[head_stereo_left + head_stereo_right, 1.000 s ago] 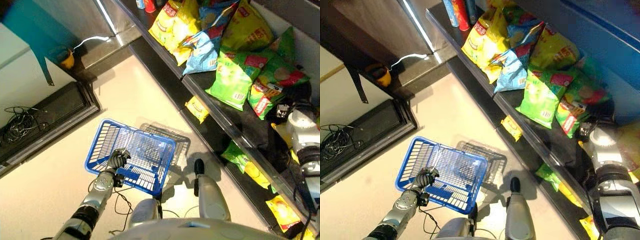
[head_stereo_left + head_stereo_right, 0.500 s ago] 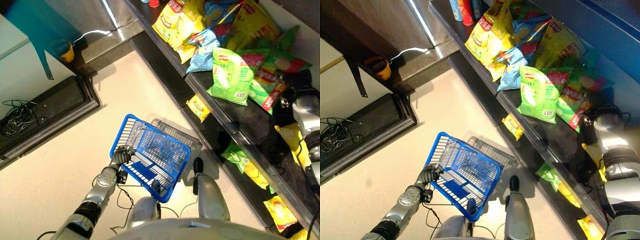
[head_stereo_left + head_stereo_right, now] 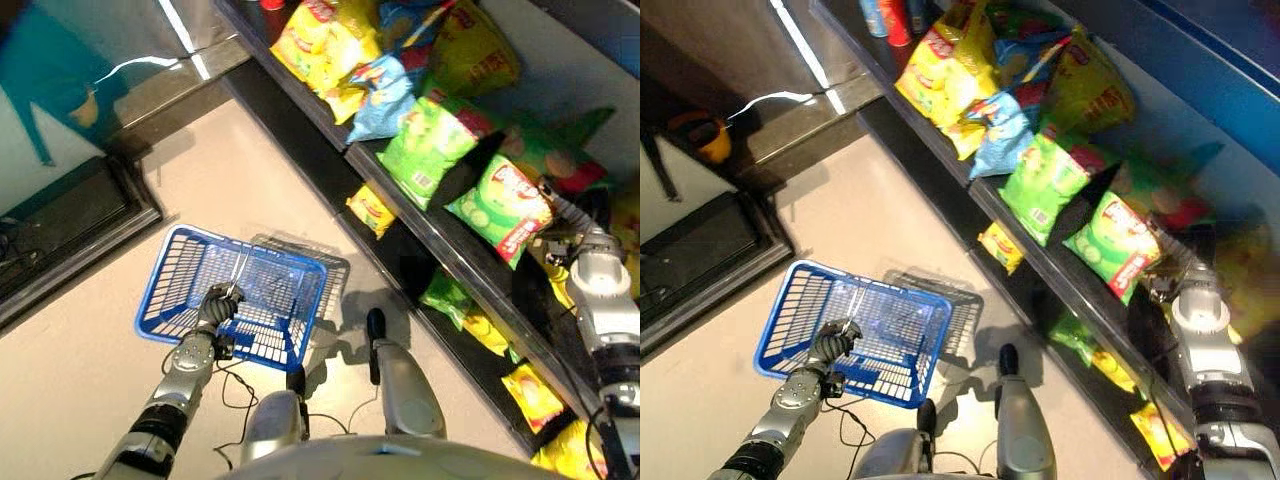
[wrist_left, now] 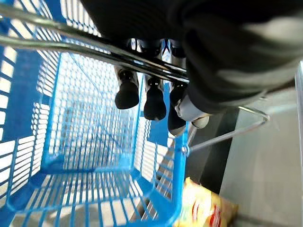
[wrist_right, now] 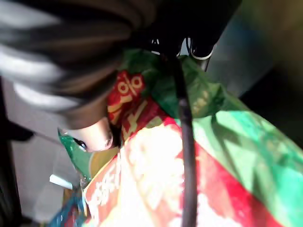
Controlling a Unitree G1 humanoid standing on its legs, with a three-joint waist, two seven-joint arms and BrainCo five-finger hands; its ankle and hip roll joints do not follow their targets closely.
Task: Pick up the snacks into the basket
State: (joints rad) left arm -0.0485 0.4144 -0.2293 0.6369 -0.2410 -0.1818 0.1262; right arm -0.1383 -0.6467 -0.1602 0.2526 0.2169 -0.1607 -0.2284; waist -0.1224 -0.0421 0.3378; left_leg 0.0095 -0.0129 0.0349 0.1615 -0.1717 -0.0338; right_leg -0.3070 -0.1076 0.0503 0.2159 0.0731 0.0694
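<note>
A blue wire basket (image 3: 180, 290) hangs just above the pale floor. My left hand (image 3: 217, 303) is shut on its metal handle (image 4: 71, 47), and the fingers (image 4: 127, 94) curl round the bar in the left wrist view. The basket is empty inside. On the upper shelf, my right hand (image 3: 561, 212) grips a green-and-red snack bag (image 3: 498, 205) by its right edge. The bag (image 5: 156, 179) is tilted up off the pile and presses against the palm, with the thumb (image 5: 93, 135) on it.
The dark upper shelf (image 3: 400, 195) carries several yellow, blue and green bags (image 3: 425, 150). Below its edge, the lower shelf holds a small yellow bag (image 3: 368, 208), a green one (image 3: 446, 296) and another yellow one (image 3: 530, 392). A dark low platform (image 3: 60, 225) lies on the left.
The camera has shifted. The basket still hangs from my left hand. My right hand has closed on the green-and-red bag, which now stands clear of the other bags.
</note>
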